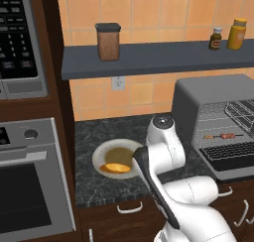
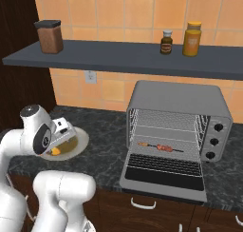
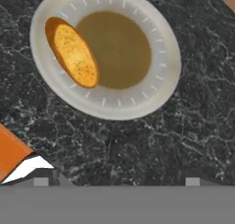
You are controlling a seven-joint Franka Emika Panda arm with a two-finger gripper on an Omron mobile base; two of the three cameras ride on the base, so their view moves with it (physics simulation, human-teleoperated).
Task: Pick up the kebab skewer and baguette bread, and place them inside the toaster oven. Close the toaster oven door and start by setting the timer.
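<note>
The baguette bread (image 3: 72, 53), a golden-orange speckled oval loaf, is lying at 9 o'clock on the white plate (image 3: 160, 87) on the dark marbled worktop (image 3: 183, 140). The claw (image 3: 117, 182) is hovering above it, fingers spread apart, gripping nothing. The kebab skewer (image 2: 159, 147) is resting on the rack inside the toaster oven (image 2: 178, 100), whose door (image 2: 163, 171) is hanging open.

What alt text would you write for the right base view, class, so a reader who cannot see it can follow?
A grey toaster oven stands on a dark counter with its door folded down and a kebab skewer on the rack inside. To the left, the white robot arm hangs over a plate that holds the baguette bread.
</note>
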